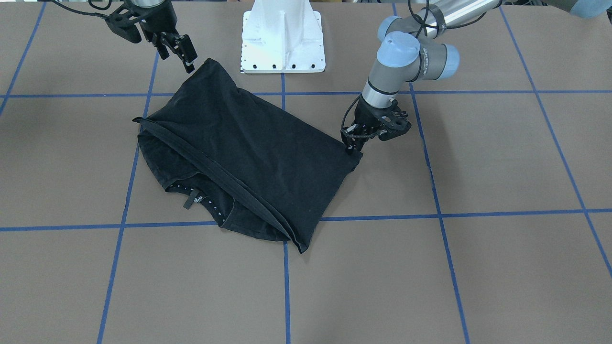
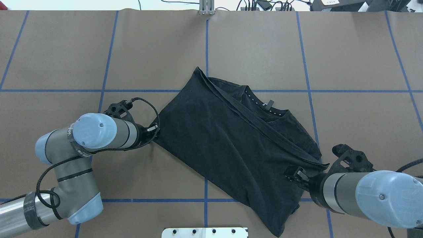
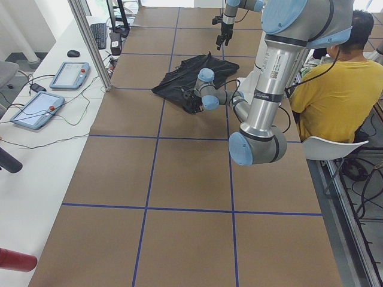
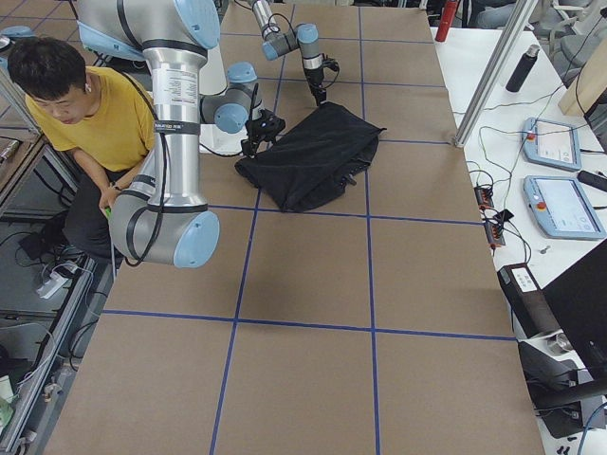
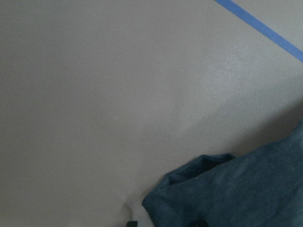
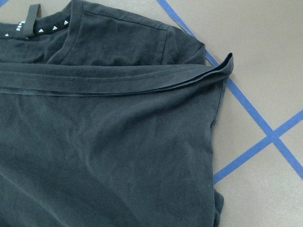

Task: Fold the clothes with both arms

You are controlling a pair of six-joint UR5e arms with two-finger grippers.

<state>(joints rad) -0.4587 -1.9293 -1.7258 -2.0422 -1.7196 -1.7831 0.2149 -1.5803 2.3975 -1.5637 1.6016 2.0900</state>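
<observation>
Left pincer sits low at one corner of the black T-shirt; it is partly open; whether it is closing cannot be told. Right pincer is spread over the opposite edge. The T-shirt lies folded over, collar exposed, mid-surface.

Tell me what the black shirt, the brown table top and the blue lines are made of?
The shirt looks like soft, matte knit cloth, maybe cotton: it wrinkles, flops and has stitched hems. The table top seems covered in dull brown paper or card, flat and unshiny. The blue lines look like stuck-on tape, thin and straight-edged.
</observation>
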